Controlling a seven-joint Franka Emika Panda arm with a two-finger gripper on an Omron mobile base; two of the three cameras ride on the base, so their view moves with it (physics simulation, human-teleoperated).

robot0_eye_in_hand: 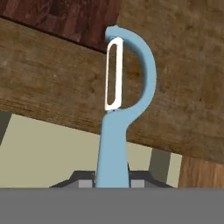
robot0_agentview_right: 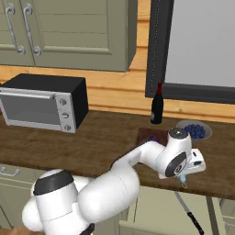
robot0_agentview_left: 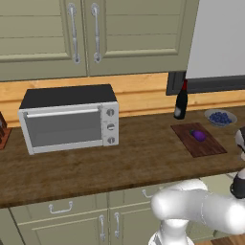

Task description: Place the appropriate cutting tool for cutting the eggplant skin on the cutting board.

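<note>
A toaster oven stands on the left part of the wooden bench, against the back wall, its glass door closed and three knobs down its right side. At the far left edge of the left base view a reddish-brown object sits on the bench, too cut off to identify. Right of the oven, well apart from it, a dark bottle with a red cap stands upright near the wall. Just in front of the bottle lies the board, dark and flat, with the eggplant resting on it near its far end. A bowl of blue berries sits beside the board, to its right and a little farther back.

In the right base view the arm reaches over the near edge of the bench, right of the board, and the tool points downward above the bench edge. The tool is pinching the peeler by the lower end of its light-blue handle. In the hand view the peeler's curved blue frame and pale blade stand out in front of the bench surface, its tip near a corner of the board. The peeler is off the board, held in the air at the bench's near edge.
</note>
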